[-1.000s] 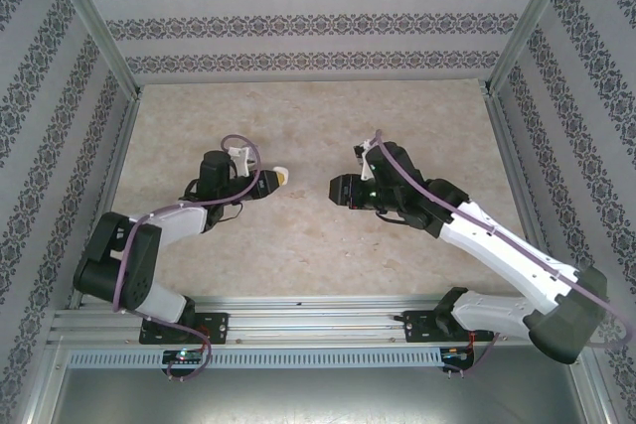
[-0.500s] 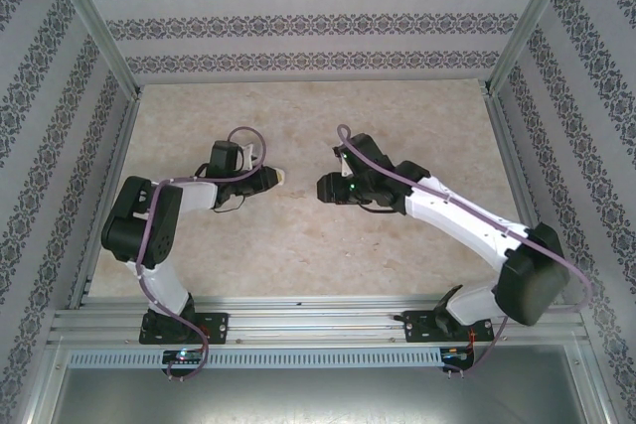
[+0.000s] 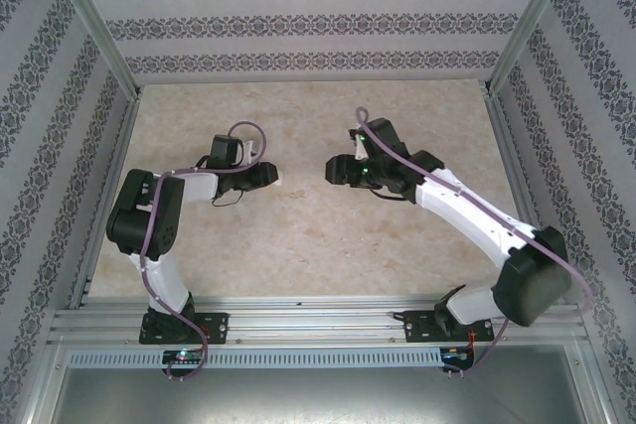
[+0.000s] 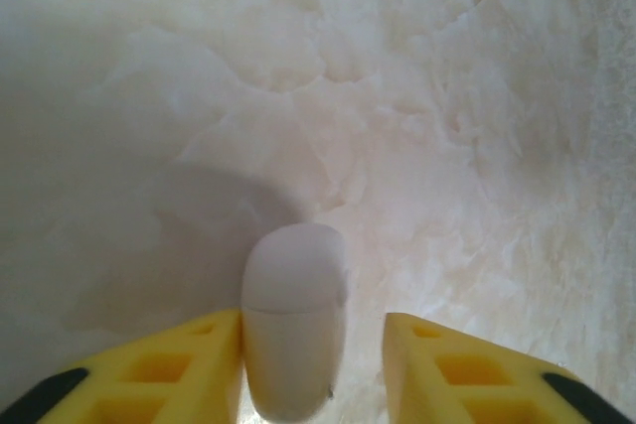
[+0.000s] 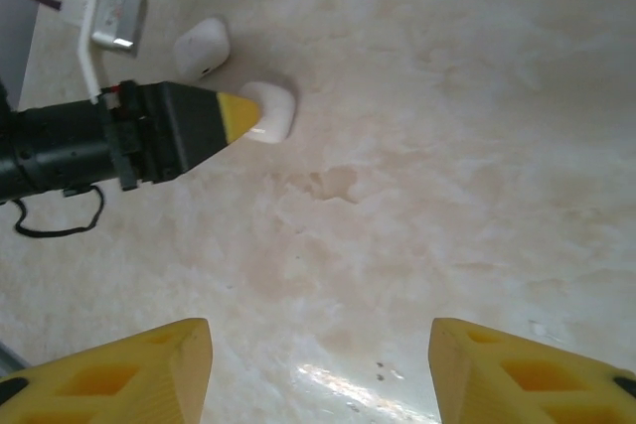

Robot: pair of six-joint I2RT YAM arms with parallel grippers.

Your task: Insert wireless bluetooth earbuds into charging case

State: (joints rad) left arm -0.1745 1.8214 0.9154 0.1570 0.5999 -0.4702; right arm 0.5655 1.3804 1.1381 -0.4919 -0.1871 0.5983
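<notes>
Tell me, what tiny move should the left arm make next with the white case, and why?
Probably open the left pincer further and back away from the white case. In the left wrist view the case sits on the table between the yellow fingers, right against one of them with a gap to the other, so it does not look gripped any more.

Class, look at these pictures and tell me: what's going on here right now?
The left gripper has a small white case between its fingers, touching one with a gap at the other. A second white case lies on the table nearby. The right gripper hangs open and empty above the table.
</notes>
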